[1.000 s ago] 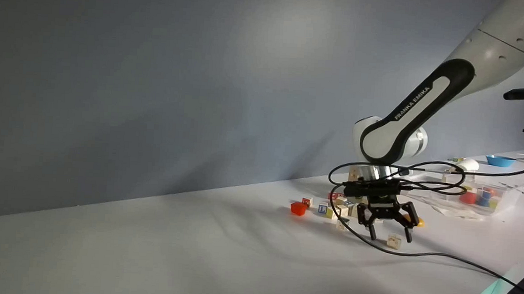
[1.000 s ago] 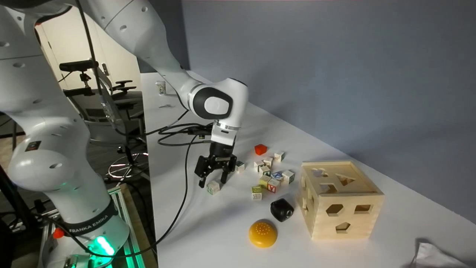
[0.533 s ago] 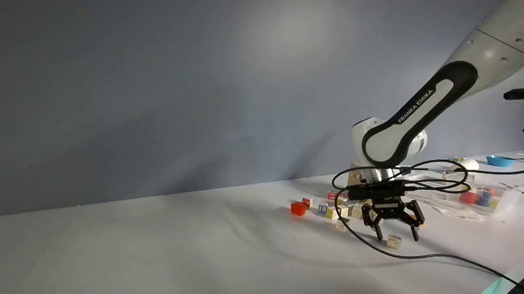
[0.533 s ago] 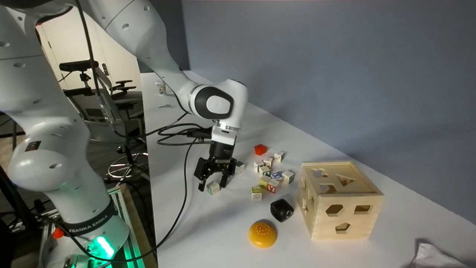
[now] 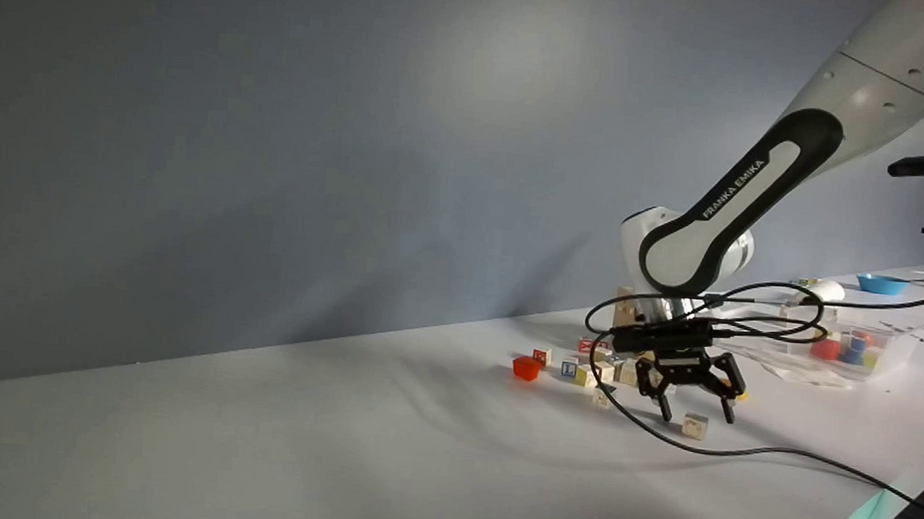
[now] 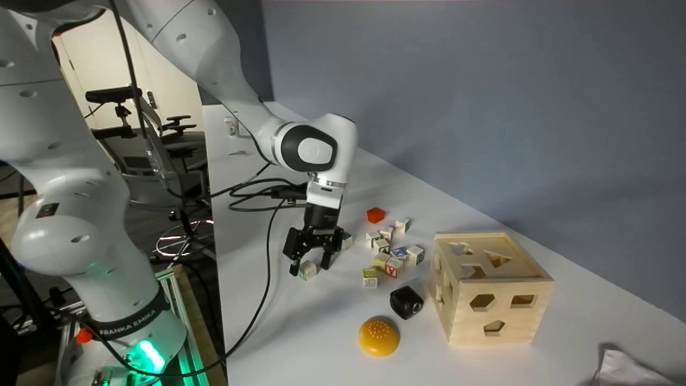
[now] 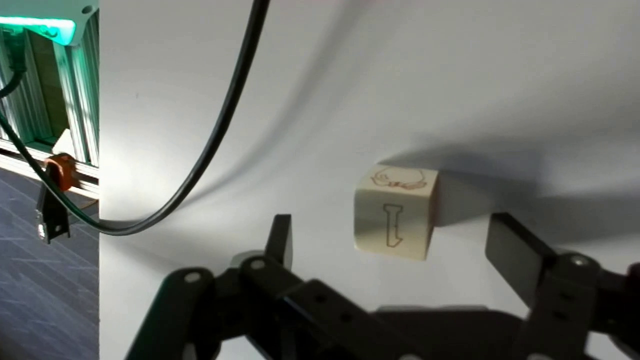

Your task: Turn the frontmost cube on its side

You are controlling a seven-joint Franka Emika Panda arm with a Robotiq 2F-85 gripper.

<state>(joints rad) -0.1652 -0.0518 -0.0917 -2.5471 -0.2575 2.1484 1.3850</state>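
A small wooden cube (image 5: pixel 695 426) lies on the table near its front edge, apart from the other blocks; it also shows in an exterior view (image 6: pixel 307 270). In the wrist view the cube (image 7: pixel 392 215) has a "1"-like outline on its top face and a reddish-brown drawing on a side face. My gripper (image 5: pixel 698 417) is open above the cube and points down, also in an exterior view (image 6: pixel 310 268). In the wrist view the cube appears between the open fingers (image 7: pixel 391 235), a little beyond the fingertips, with gaps on both sides. No finger visibly touches it.
Several letter blocks (image 6: pixel 394 267) are grouped nearby, with a red block (image 6: pixel 375 215) behind. A black piece (image 6: pixel 406 302), a yellow dome (image 6: pixel 379 338) and a wooden shape box (image 6: pixel 493 311) stand on the table. A black cable (image 7: pixel 220 130) hangs near the gripper.
In an exterior view my gripper has shifted slightly right, staying at about the same height. It stays open over the cube. The cube has not visibly moved.
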